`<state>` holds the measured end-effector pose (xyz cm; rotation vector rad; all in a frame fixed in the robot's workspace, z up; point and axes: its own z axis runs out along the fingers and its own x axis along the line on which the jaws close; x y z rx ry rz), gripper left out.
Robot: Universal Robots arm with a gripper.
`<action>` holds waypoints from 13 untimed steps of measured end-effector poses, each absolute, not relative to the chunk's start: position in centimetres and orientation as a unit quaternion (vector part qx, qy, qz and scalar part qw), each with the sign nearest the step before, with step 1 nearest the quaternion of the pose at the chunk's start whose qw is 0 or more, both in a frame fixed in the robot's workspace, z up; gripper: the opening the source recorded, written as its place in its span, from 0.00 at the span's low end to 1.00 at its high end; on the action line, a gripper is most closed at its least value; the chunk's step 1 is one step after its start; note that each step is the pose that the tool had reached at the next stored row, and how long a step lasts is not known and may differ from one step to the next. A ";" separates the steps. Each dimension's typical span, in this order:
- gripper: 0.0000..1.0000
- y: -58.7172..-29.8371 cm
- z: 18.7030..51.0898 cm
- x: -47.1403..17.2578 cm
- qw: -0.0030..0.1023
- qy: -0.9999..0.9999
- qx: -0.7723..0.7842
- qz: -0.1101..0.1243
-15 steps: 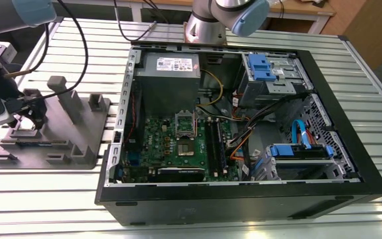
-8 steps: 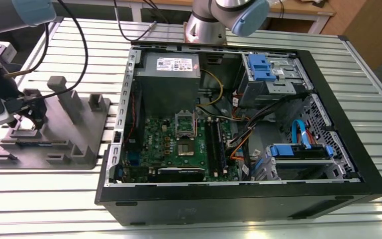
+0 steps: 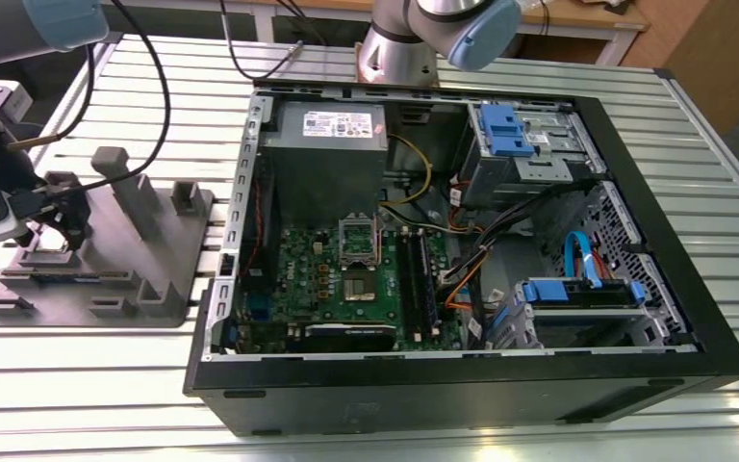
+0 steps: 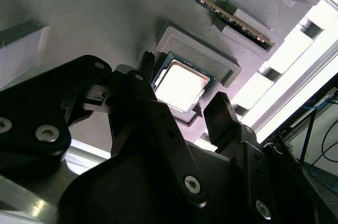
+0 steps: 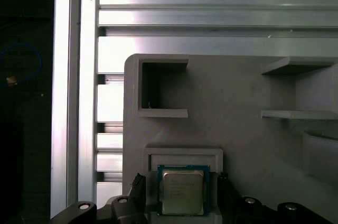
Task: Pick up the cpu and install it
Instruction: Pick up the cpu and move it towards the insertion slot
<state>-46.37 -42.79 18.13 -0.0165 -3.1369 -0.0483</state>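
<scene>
Grey moulded plastic forms the fixture plate (image 3: 165,265), which lies on the slotted aluminium table (image 3: 88,385) at the exterior view's left, just beside the open black computer case (image 3: 472,385). The cpu (image 5: 182,192) lies flat in a shallow pocket with a raised rim on that plate, silvery top up. The gripper (image 4: 183,82) hangs directly over it. In both wrist views its two black fingers (image 4: 219,114) stand apart, one on each side of the chip. A narrow gap shows between each tip and the chip's edge, so they have hold of nothing. Near that pocket the plate has a deeper square recess (image 5: 161,89). In the second wrist view a thin circuit board (image 4: 227,18) stands on edge in a long slot of the plate.

Inside the case, the green motherboard (image 3: 331,289) lies flat toward the exterior view's left, with the metal socket frame (image 3: 359,234) tipped upright near its middle. A grey power supply (image 3: 331,125) fills the far corner. Toward the exterior view's right sit a drive cage with a blue caddy (image 3: 504,130) and a second blue-fronted bay (image 3: 581,294). Yellow, orange and blue cables (image 3: 472,250) run between them. The arm's base (image 3: 402,53) stands on the table beyond the case.
</scene>
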 end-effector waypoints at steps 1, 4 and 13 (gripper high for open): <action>0.65 -42.8 18.1 -46.4 0.002 -1.000 -0.005 -0.015; 0.56 -42.8 18.1 -46.4 0.002 -1.000 -0.005 -0.015; 0.56 -42.8 18.2 -46.4 0.002 -1.000 -0.005 -0.015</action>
